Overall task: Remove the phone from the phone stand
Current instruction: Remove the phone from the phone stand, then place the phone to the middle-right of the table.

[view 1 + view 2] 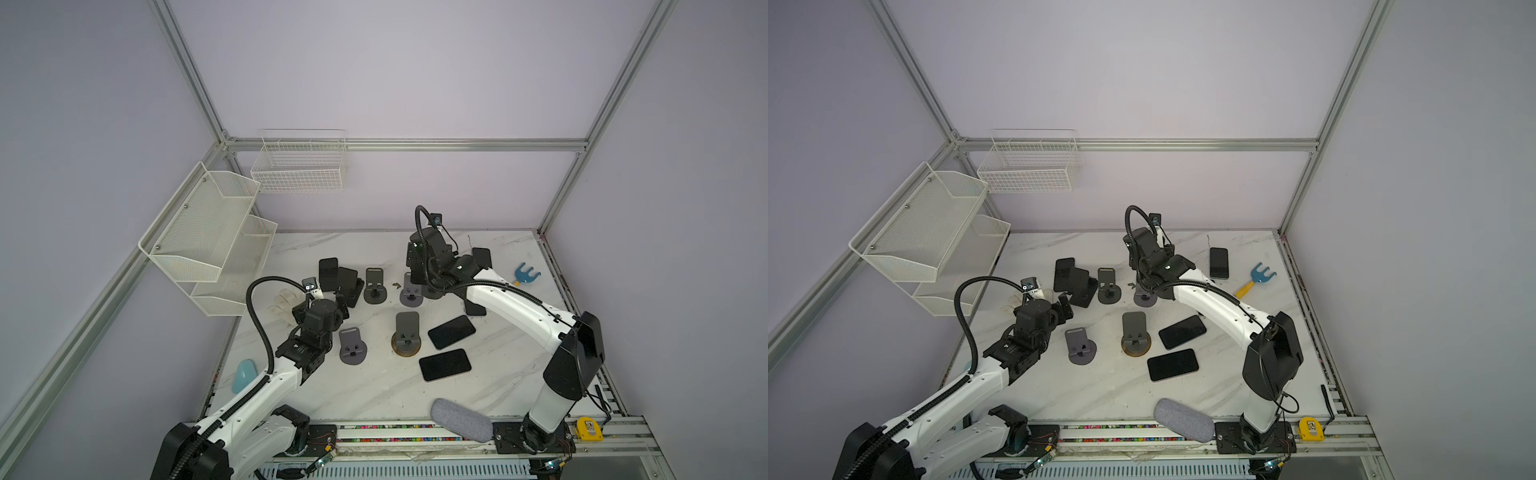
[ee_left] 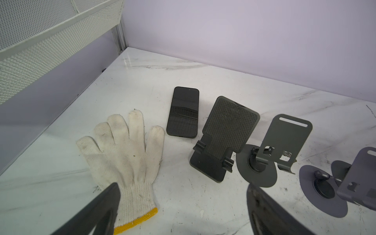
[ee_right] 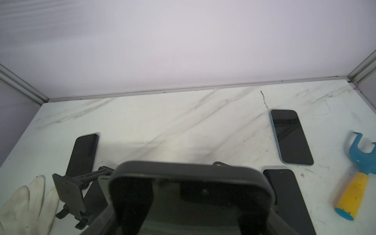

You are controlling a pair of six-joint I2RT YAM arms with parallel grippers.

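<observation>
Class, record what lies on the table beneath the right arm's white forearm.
A dark phone lies flat beneath the forearm; only one end shows in a top view, the rest is covered.

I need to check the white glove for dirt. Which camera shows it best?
Left wrist view: the white glove lies close, flat and almost whole. The right wrist view catches only its finger ends; in both top views the glove is small, partly behind the left arm.
</observation>
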